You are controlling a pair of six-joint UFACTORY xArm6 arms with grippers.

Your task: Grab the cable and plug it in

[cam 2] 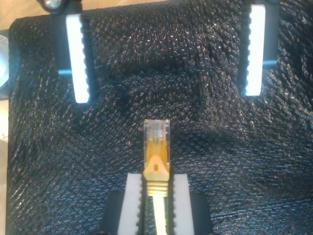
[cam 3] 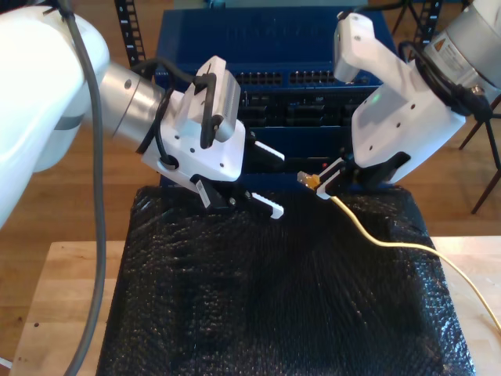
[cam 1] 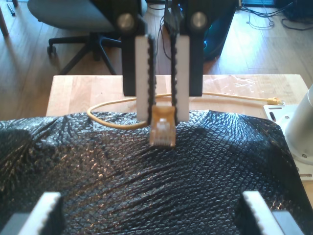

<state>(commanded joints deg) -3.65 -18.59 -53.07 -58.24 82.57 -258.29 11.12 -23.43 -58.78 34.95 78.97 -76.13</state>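
You're looking at my second hand clamping the cable just behind its plug. Both pads are pressing on the yellow boot, and the plug is sticking out past the fingertips. The plug is hanging in the air above the black bubble sheet, not touching it, and pointing toward my first hand. That one is sitting with its fingers spread wide, gripping nothing, well apart from the plug.

In the second wrist view the plug is showing as clear plastic with a yellow boot. The thin yellow cable is running from the second hand down over the sheet toward the exterior view's right and onto the wooden worktop. The blue rack, with its rows of ports, is standing behind both hands.
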